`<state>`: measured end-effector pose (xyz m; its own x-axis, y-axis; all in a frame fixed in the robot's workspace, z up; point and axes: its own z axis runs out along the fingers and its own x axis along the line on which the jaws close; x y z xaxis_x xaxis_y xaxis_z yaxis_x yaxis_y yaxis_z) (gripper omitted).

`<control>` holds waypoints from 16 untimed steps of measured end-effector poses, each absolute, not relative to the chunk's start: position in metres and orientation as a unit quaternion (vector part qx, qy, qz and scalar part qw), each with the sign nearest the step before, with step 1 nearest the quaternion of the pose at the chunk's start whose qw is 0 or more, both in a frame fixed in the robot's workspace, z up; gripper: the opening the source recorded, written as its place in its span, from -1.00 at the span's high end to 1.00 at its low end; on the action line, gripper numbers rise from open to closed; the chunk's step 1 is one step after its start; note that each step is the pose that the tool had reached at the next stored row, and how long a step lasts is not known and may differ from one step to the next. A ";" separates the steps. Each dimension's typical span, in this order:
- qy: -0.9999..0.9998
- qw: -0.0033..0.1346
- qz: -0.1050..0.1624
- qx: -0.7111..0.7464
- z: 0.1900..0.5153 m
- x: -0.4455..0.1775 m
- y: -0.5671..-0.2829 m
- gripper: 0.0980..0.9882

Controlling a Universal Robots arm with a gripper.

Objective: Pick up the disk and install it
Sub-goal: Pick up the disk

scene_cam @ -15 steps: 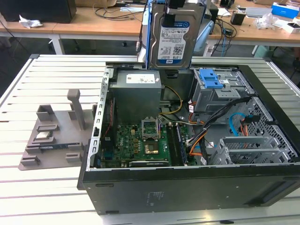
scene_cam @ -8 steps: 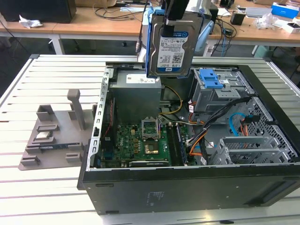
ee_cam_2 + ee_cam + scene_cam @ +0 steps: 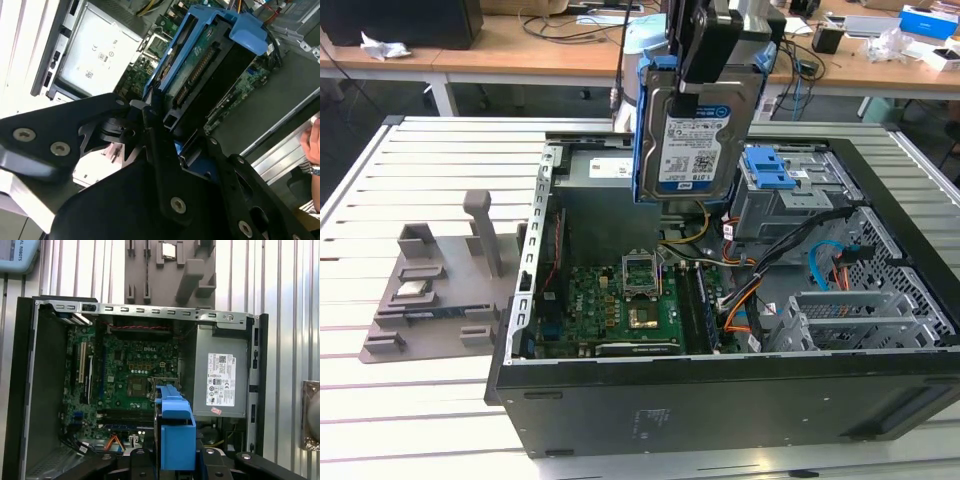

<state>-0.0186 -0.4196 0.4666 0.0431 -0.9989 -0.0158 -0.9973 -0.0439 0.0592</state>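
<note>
1. Hanging below the part-open jaws of the gripper (image 3: 698,72), the disk (image 3: 692,130) is clamped by its upper end, above the open computer case (image 3: 720,400).
2. Risk — an end-only grip may let it tilt, snagging cables (image 3: 800,240) beneath.
3. Hidden — the jaws' exact bite; the slot of the drive cage (image 3: 780,195).

disk (image 3: 176,440): blue bracket edge-on, clamped in gripper (image 3: 176,464)
case (image 3: 25,390): open, motherboard (image 3: 125,365) mid-frame, power supply (image 3: 220,375) beside it
fixture (image 3: 175,275): grey, outside case, on slatted table (image 3: 285,340)
</note>
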 end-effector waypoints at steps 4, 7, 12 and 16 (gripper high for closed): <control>-0.691 0.017 -0.026 0.722 0.465 -0.019 -0.429 0.40; -0.691 0.017 -0.025 0.722 0.465 -0.019 -0.433 0.40; -0.691 0.017 -0.025 0.722 0.463 -0.019 -0.445 0.40; -0.691 0.017 -0.025 0.722 0.462 -0.019 -0.456 0.40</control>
